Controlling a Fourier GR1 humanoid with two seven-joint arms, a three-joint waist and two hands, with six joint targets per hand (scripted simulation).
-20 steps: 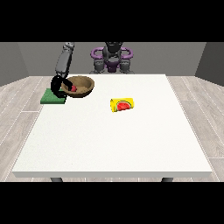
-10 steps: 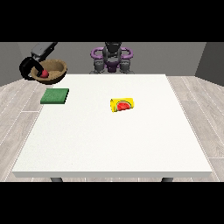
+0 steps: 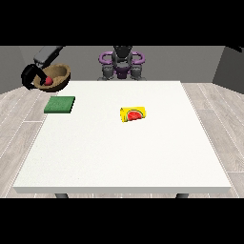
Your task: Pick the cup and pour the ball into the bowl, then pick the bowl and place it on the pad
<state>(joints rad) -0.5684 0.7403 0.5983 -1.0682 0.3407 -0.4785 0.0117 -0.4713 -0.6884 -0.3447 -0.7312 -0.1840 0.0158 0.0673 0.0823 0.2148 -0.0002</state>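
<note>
- The hand at the view's left (image 3: pixel 29 76) was a dark shape against the left side of the wooden bowl (image 3: pixel 58 76); its black fingers curved round the bowl's rim and clamped on it, though how each finger lay was hard to make out.
- Only a short grey stretch of that arm (image 3: pixel 47 53) showed, running up from the hand to the top edge of the scene, where it was cut off.
- No hand could be made out at the view's right; the robot's body (image 3: pixel 122 64) stood behind the table's far edge with purple rings at its shoulders.
- The bowl was held in the air, beyond the left edge of the white table (image 3: pixel 124 157), tilted so that its opening faced the camera.
- The red ball (image 3: pixel 48 81) lay inside the bowl, just beside the hand.
- The green pad (image 3: pixel 60 104) lay flat on the table, below the hand and a little towards the table's middle, well apart from the bowl.
- The yellow cup (image 3: pixel 134 115) lay on its side near the table's middle, far from the hand, a red mark on its face.
- Compared with half a second before, the hand and bowl sat in about the same place, with the bowl tilted much the same; a second before, the bowl had been down beside the pad.
- The pad and cup had not moved.
</note>
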